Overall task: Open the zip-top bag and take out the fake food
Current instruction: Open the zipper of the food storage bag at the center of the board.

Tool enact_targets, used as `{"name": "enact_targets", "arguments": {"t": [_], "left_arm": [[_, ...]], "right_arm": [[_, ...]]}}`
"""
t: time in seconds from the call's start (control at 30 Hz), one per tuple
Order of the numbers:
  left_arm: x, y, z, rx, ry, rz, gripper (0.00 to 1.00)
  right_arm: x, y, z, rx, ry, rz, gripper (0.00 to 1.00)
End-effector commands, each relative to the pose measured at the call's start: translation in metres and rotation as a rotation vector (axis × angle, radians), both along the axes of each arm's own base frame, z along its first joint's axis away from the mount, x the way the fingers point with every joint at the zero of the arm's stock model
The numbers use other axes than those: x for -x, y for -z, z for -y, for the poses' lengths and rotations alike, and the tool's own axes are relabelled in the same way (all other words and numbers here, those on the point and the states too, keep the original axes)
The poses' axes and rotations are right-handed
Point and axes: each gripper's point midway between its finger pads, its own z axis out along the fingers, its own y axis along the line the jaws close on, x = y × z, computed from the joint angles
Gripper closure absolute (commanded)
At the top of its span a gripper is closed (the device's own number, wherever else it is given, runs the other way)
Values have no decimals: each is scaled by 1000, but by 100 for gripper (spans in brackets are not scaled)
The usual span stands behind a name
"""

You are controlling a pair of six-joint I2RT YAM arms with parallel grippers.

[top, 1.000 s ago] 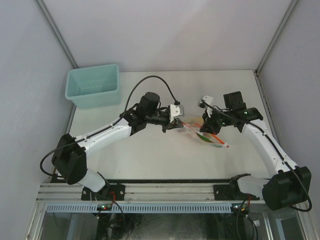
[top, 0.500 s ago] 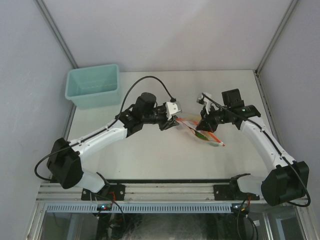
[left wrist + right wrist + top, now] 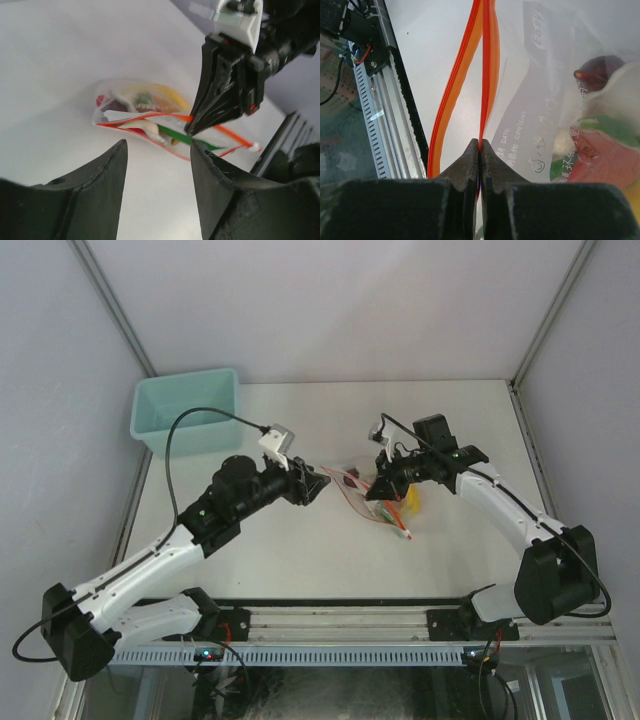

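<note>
The zip-top bag (image 3: 372, 498) lies mid-table, clear with a red-orange strip. My right gripper (image 3: 377, 491) is shut on one lip of that strip (image 3: 487, 75). The other lip (image 3: 451, 95) bows away to the left, so the mouth gapes. The fake food is inside the bag: a dark red piece (image 3: 596, 70), a green piece (image 3: 610, 125), a red piece (image 3: 602, 157) and a whitish piece (image 3: 564, 143), beside the white label patch (image 3: 530, 115). My left gripper (image 3: 314, 487) stands open, a little left of the bag (image 3: 142, 112), holding nothing. In the left wrist view, yellow banana (image 3: 167, 94) shows through the plastic.
A teal bin (image 3: 187, 412) stands at the back left corner of the table. The table's aluminium front rail (image 3: 375, 115) shows at the left edge of the right wrist view. Grey walls close in both sides.
My left gripper opened, let go of the bag and pulled back to the left. The right gripper carried the bag leftward, and the strip's lips have parted.
</note>
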Motion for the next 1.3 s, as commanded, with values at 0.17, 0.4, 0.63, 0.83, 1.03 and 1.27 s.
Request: {"name": "enact_targets", "arguments": {"t": [0.17, 0.4, 0.63, 0.83, 1.03, 1.27], "left_arm": [[10, -12, 10, 505, -160, -268, 53], [8, 11, 26, 500, -191, -362, 66], [6, 30, 17, 526, -258, -408, 72], [8, 37, 16, 536, -266, -438, 72], [12, 44, 23, 545, -257, -473, 72], [7, 37, 25, 558, -264, -453, 75]], "right_arm": [[-10, 8, -27, 14, 7, -50, 100], [-8, 7, -35, 10, -24, -23, 100], [-8, 5, -38, -7, -34, -25, 100], [-8, 4, -37, 3, -53, -12, 100], [-7, 2, -35, 9, -61, 11, 100], [-5, 1, -34, 12, -60, 15, 100]]}}
